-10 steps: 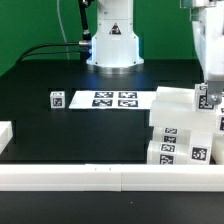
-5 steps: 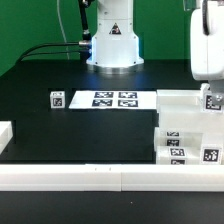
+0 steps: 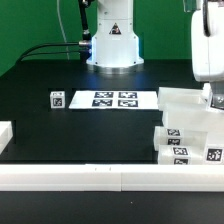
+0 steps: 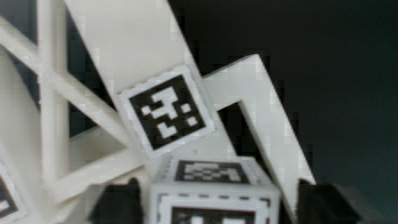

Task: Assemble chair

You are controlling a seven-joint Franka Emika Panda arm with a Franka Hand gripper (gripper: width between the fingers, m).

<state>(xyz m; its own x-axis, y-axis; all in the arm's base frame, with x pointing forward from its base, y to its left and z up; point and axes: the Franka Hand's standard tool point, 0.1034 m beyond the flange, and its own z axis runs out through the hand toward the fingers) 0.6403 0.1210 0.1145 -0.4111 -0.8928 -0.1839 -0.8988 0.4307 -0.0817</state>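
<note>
The white chair parts (image 3: 186,128) are clustered at the exterior view's right, several of them showing square tags. My gripper (image 3: 210,96) reaches down from above onto the top right of this cluster. In the wrist view my gripper (image 4: 214,203) has its dark fingers (image 4: 121,204) close on both sides of a small white tagged chair part (image 4: 214,178). Beyond it lie slanted white bars, one carrying a tag (image 4: 166,108). A small white tagged cube (image 3: 56,98) sits apart at the exterior view's left.
The marker board (image 3: 115,99) lies on the black table in front of the robot base (image 3: 112,45). A long plain white rail (image 3: 90,178) runs along the front edge. A white block (image 3: 5,135) sits at the far left.
My gripper and the chair parts under it have shifted toward the exterior view's right, partly past the picture's edge. The cube and marker board have not moved.
</note>
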